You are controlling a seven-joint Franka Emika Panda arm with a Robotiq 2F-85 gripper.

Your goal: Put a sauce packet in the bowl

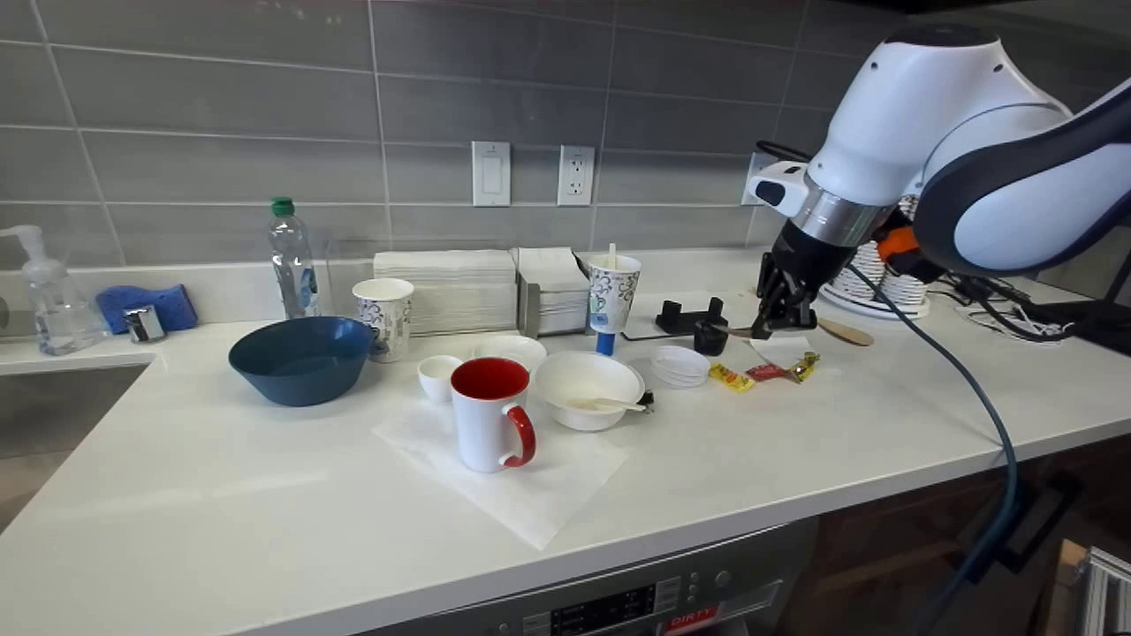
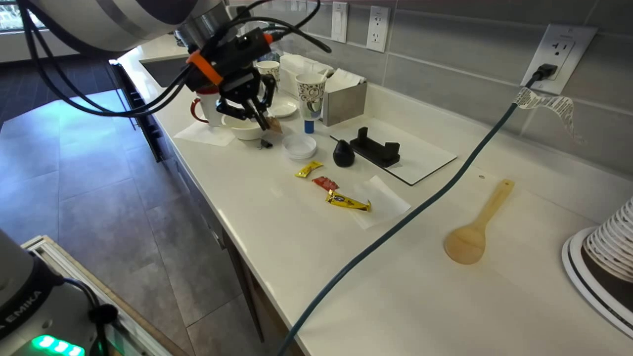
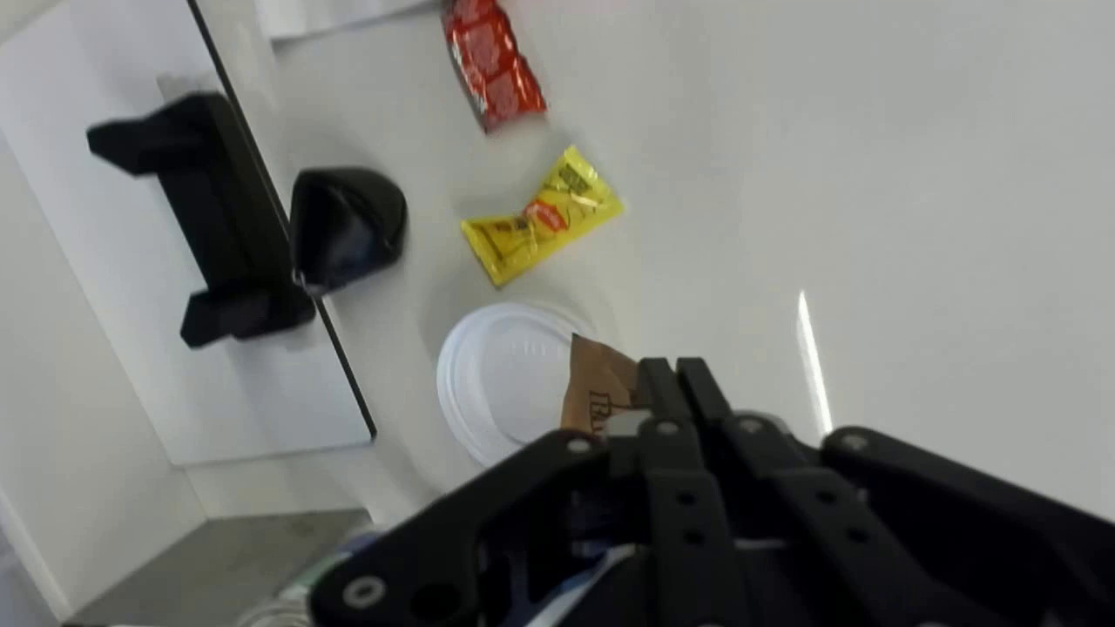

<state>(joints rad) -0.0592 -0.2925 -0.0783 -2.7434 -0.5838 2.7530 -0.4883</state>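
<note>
Three sauce packets (image 2: 325,183), two yellow, one red, mid-frame on white countertop (image 2: 420,306) in an exterior view, lowest partly over paper (image 2: 386,199); gray floor tiles (image 2: 118,217) lower left, tiled wall (image 2: 460,59) upper right. White bowl (image 1: 583,378), center of an exterior view. Brown packet (image 3: 598,381), in pinch of gripper (image 3: 676,370).

You had a grey tiled wall (image 1: 486,106) behind a white counter (image 1: 689,459) with a sink (image 1: 62,402) in it and a dishwasher (image 1: 601,592) beneath, and, in an exterior view, a bright window (image 2: 10,19) beyond a grey floor (image 2: 113,217) that gleamed bluish.
</note>
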